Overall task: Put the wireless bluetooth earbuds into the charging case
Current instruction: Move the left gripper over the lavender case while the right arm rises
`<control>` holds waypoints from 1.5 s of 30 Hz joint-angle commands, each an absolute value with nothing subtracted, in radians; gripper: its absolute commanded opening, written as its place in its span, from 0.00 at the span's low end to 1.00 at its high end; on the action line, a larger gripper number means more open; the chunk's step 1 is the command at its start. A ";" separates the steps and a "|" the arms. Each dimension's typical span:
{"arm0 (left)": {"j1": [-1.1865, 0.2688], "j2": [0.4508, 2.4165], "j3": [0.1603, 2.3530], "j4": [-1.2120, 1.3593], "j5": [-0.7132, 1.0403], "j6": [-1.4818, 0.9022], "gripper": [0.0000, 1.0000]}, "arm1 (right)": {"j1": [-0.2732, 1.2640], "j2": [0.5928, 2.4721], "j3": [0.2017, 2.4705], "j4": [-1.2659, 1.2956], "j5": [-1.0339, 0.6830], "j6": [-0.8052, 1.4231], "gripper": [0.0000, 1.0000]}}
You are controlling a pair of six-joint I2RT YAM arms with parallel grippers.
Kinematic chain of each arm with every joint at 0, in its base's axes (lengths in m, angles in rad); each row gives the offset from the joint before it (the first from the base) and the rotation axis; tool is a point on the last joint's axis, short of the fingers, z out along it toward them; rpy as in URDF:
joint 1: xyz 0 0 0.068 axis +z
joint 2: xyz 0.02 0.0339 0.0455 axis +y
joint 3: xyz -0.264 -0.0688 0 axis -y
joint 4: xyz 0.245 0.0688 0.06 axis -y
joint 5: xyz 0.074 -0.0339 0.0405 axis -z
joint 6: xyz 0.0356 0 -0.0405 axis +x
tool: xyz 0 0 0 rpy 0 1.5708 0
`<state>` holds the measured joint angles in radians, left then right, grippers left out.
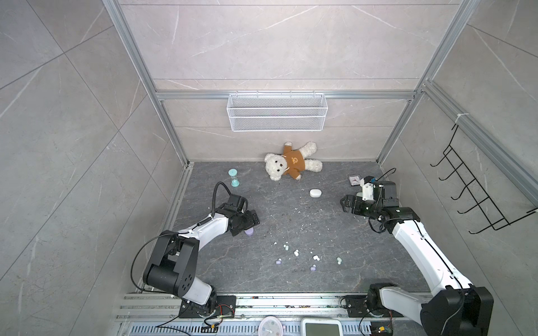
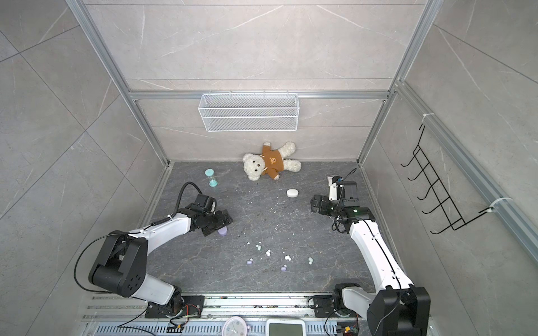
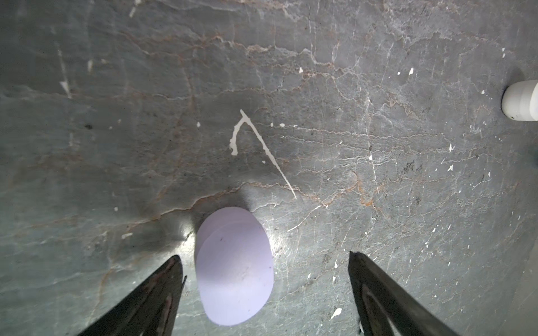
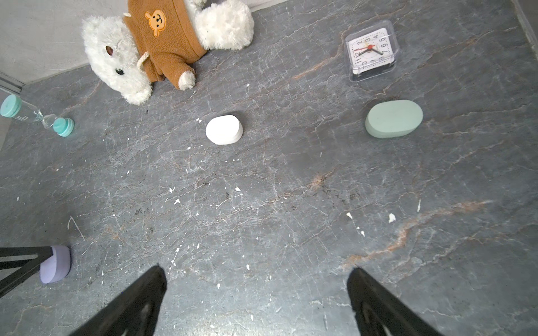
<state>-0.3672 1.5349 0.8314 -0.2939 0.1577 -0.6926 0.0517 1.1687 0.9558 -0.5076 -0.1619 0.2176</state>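
A lilac charging case [image 3: 234,267] lies shut on the dark floor between the fingers of my left gripper [image 3: 265,256], which is open and straddles it, the case nearer one finger. In both top views the case [image 1: 249,232] [image 2: 223,231] peeks out from under that gripper [image 1: 246,227]. Several earbuds lie loose at the front centre: mint [image 1: 286,247], white [image 1: 296,253], lilac [image 1: 278,261] and others. My right gripper [image 4: 256,268] hangs open over bare floor at the right [image 1: 345,203]. A white case [image 4: 224,129] and a mint case [image 4: 393,117] lie shut ahead of it.
A teddy bear [image 1: 292,163] lies against the back wall, with a teal hourglass [image 1: 233,177] to its left and a small clock [image 4: 371,51] at the back right. A wire basket [image 1: 276,112] hangs on the back wall. White crumbs dot the floor.
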 commanded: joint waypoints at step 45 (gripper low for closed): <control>-0.547 1.746 1.198 -0.686 0.083 -0.733 0.82 | 0.052 1.066 1.000 -0.625 -0.125 0.175 1.00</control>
